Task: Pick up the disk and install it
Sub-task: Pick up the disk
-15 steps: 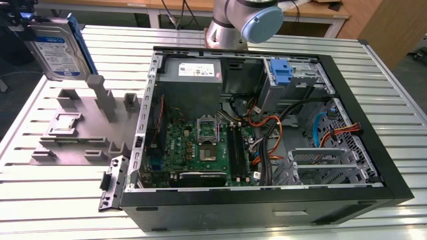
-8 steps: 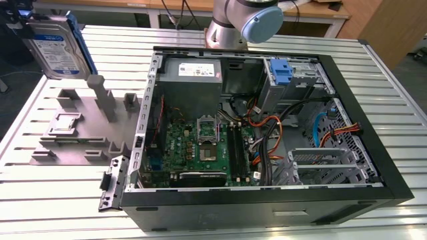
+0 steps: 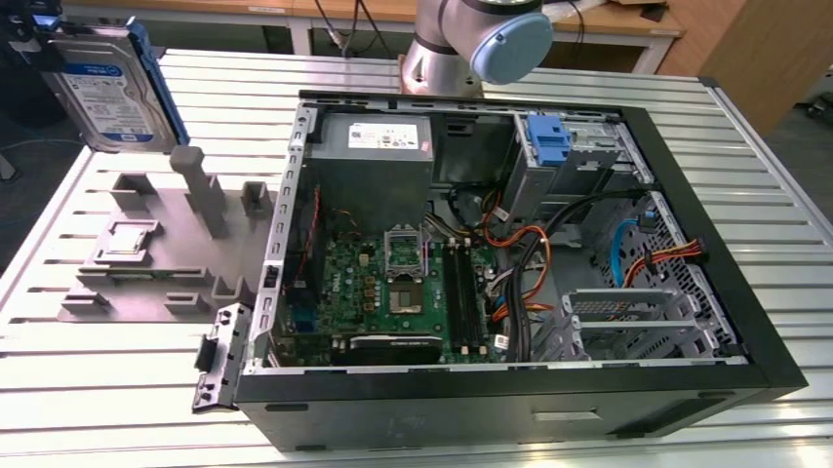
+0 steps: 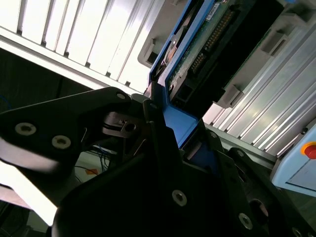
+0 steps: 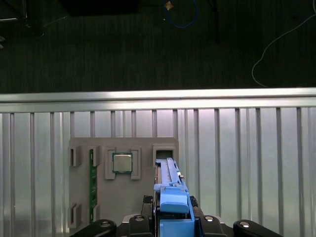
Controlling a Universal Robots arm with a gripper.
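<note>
The disk (image 3: 111, 90) is a flat rectangular silver hard drive. It has a white-and-blue label on one broad face and a blue plastic bracket along its edges. The end effector (image 5: 173, 223) grips it at one short end, with the fingers closed on the blue bracket. The body of the disk projects straight out beyond the fingertips. In the exterior view it hangs below the end effector, on edge and slightly tilted, label face visible. In the first wrist view it appears edge-on (image 5: 168, 173), centred between the fingers. In the second wrist view its opposite face (image 4: 202, 44) shows a green circuit board.
</note>
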